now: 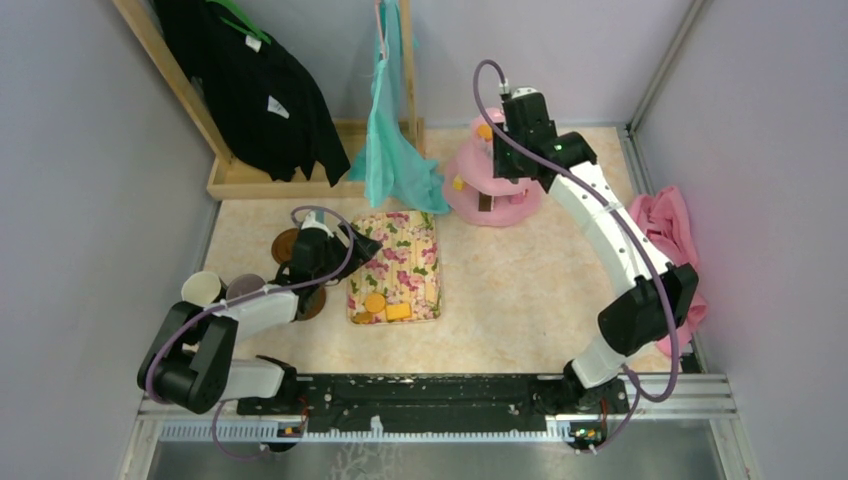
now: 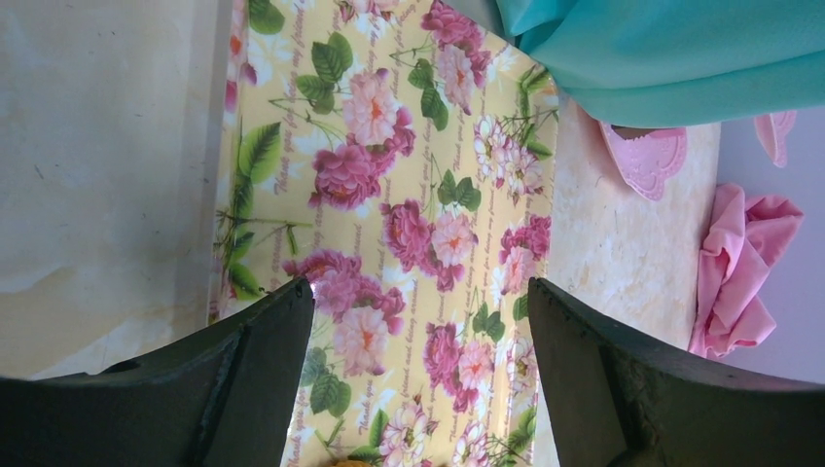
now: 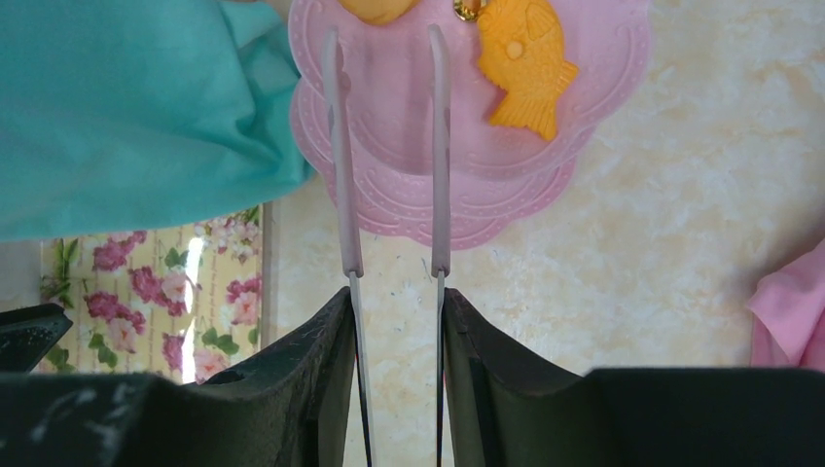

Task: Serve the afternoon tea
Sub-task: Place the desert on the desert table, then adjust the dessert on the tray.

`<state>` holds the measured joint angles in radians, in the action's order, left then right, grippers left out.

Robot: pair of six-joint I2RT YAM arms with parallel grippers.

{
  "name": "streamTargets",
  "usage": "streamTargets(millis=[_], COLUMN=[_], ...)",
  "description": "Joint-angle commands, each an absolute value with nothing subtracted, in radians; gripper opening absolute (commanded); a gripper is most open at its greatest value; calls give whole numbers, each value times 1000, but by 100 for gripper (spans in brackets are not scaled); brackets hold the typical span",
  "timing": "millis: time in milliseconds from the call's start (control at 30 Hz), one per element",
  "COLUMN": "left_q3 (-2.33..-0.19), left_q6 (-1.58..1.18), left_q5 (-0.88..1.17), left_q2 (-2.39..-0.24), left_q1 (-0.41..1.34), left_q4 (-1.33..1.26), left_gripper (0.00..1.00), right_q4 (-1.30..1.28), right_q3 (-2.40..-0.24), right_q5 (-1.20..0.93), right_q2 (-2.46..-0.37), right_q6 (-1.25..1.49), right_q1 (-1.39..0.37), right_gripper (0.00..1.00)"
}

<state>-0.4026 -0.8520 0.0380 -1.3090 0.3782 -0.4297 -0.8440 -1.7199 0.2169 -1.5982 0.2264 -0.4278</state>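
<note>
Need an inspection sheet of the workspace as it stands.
Surface: cream table top, floral tray on it.
Job's things: pink stand holding fish snack; orange snack, yellow snack on tray; cream mug, grey mug, saucers left.
Clutter: pink cloth, right edge.
Grippers: left gripper open over tray; right gripper fingers clamp tongs above stand.
Cables: purple cable loops off each arm.
Surroundings: wooden rack, black garment, teal cloth.

Teal cloth [image 1: 388,150] crowds the left of the pink stand [image 1: 466,203].

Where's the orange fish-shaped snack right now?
Right wrist view, upper right: the fish snack lies on the uppermost tier of the pink stand, just right of the tongs.
</note>
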Motion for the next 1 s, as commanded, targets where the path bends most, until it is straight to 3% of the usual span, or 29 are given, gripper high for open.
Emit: streamTargets(millis=[0,533,967], left_q3=[-437,-415,-337], left_q6=[-838,-824,-888], left_q5=[15,-121,-140], left_q2=[-1298,-1117,-1046], left_q1=[383,379,353], left_q4=[-413,-238,-192], left_gripper=[86,87,87], right_q4=[-778,-679,-467], right_q3=[-1705,-1377,-1111], right_q5=[210,305,261], right_q2=[-1514,-1272,-1254], right_q6=[209,243,326], right_q1=[-435,-836,-1226], right_gripper=[35,34,23])
